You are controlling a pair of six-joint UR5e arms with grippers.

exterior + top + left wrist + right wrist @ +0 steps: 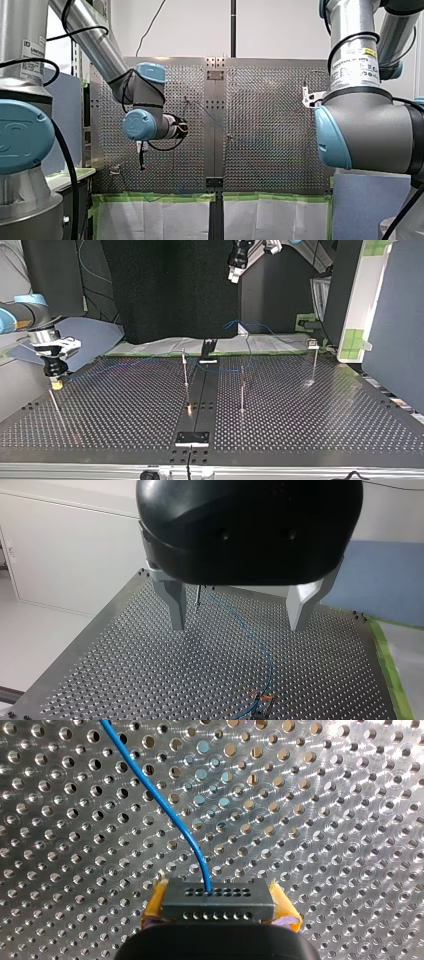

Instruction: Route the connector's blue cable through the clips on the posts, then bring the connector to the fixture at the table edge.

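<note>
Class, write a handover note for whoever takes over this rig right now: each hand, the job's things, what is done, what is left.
Left hand: open, empty, high above the table.
Right hand: shut on the connector, low at the top view's left.
Blue cable: runs from the connector toward the posts; seating in clips cannot be told.
Done: connector grasped.
Left: check routing, bring connector to the edge fixture.

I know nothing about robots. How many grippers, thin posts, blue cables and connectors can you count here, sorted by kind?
Grippers: 2, left gripper and right gripper
Posts: 4
Blue cable: 1
Connector: 1
Total: 8
</note>
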